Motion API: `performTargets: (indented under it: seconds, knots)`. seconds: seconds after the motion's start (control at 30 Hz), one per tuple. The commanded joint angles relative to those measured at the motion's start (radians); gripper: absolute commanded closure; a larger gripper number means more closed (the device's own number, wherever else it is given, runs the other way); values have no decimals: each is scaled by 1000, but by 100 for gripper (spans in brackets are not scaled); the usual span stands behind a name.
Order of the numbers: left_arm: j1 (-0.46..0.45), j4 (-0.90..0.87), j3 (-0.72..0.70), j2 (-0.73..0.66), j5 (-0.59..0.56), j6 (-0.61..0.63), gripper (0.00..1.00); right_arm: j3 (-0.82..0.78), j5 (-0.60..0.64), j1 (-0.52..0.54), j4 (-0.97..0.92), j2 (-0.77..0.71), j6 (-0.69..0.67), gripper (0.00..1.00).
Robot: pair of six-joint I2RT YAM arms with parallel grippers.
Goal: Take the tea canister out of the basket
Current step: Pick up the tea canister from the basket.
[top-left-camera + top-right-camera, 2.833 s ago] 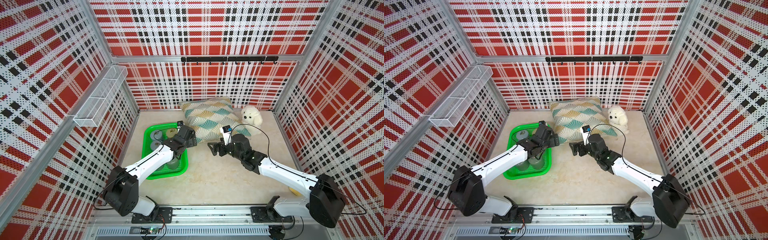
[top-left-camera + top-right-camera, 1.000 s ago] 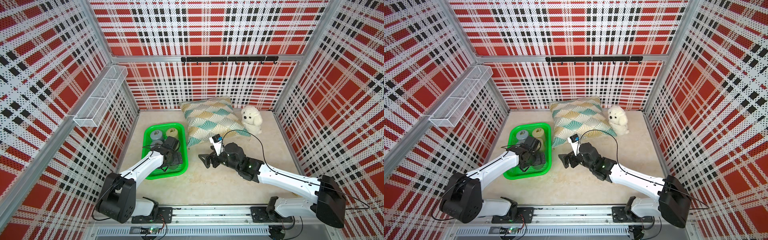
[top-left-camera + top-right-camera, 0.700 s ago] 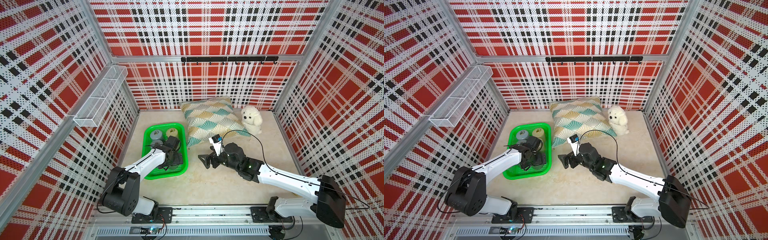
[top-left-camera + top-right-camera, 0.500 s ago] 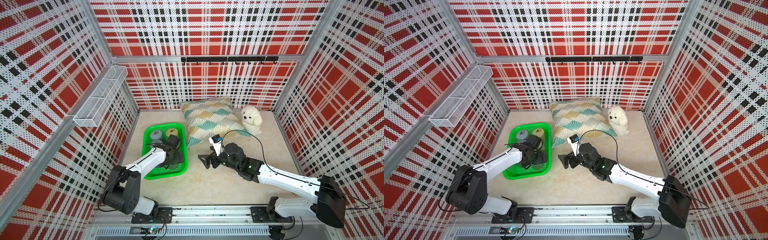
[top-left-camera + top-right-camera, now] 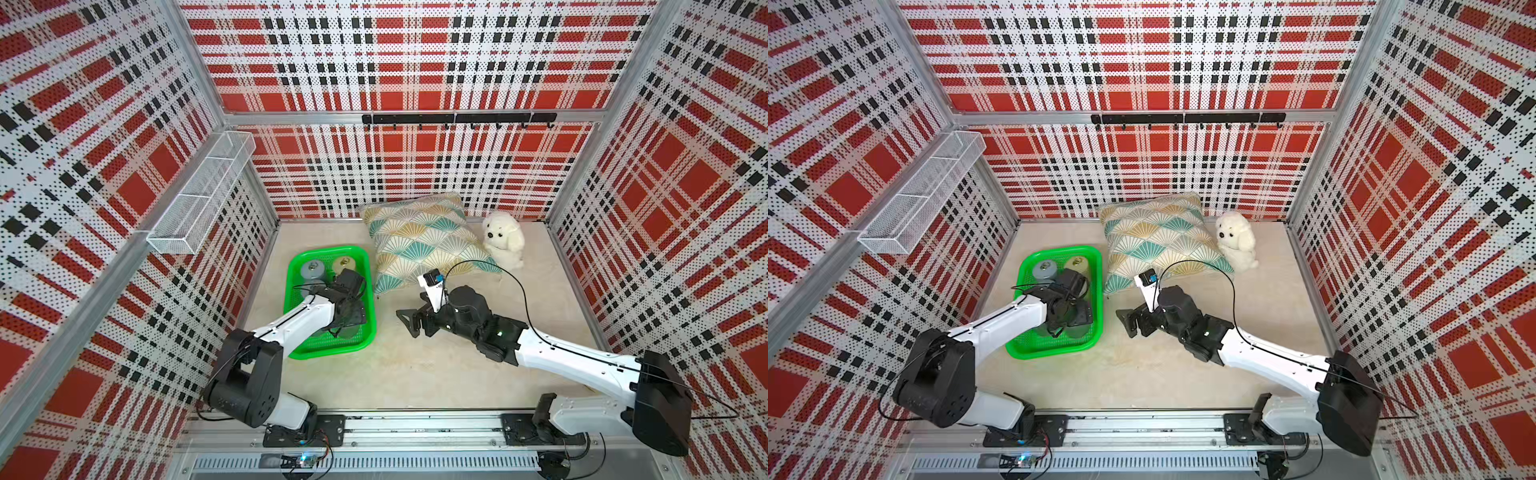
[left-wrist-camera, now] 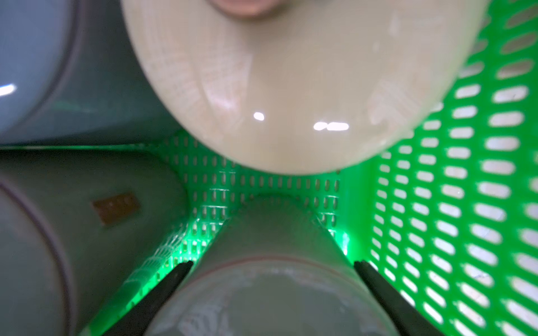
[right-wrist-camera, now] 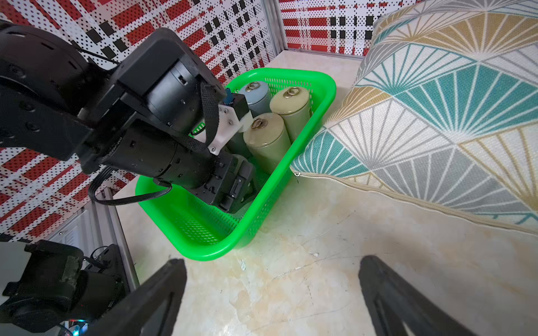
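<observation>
A pillow (image 5: 419,245) and a toy dog (image 5: 503,239)
Both rest along the tabletop's (image 5: 415,374) back edge, the dog just beside the pillow.

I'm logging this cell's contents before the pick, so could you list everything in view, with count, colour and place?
Bright green rectangular plastic basket: one, green, on the floor.
Cylindrical lidded tea canisters: at least four, blue-grey, beige, grey-green, in the basket; the arm hides some.
Fan-patterned fabric pillow: one, white, teal and gold, at the back beside the basket.
Plush dog: one, cream-white, beside the pillow.
White wire-mesh rack: one, on a side wall.
Black hook rail: one, on the back wall.
Left gripper: black, in the basket, jaws astride a grey-green canister.
Right gripper: black, open over bare floor.
</observation>
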Motion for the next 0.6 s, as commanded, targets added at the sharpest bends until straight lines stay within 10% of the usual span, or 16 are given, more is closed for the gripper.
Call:
performTargets:
  seconds: [0.0, 0.57]
  knots:
    - [-27, -29, 61, -33, -48, 1, 27, -5, 11, 9, 12, -10, -4, 0]
    - [-125, -229, 350, -108, -82, -6, 33, -17, 93, 2, -25, -78, -9, 0]
